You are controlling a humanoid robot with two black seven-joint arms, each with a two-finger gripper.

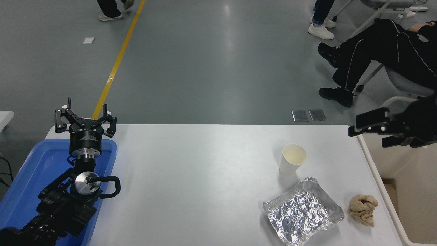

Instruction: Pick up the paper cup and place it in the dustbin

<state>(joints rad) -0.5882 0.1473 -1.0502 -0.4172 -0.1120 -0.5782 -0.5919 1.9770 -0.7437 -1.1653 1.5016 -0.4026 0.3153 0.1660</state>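
Observation:
The paper cup [292, 159] stands upright on the white table [191, 171], right of centre, showing its cream inside. The cream dustbin [414, 194] sits off the table's right edge, its near rim running down the picture. My right gripper [370, 136] comes in from the right edge above the dustbin's far left corner, open, with nothing between its fingers; it is well to the right of the cup and a little beyond it. At the lower left my left gripper [85, 118] is parked open above the blue tray.
A crumpled silver foil tray [302, 212] lies just in front of the cup. A brown crumpled wad [363, 209] lies beside it, near the dustbin. A blue tray [32, 171] is at the left edge. People [382, 51] sit and walk beyond the table.

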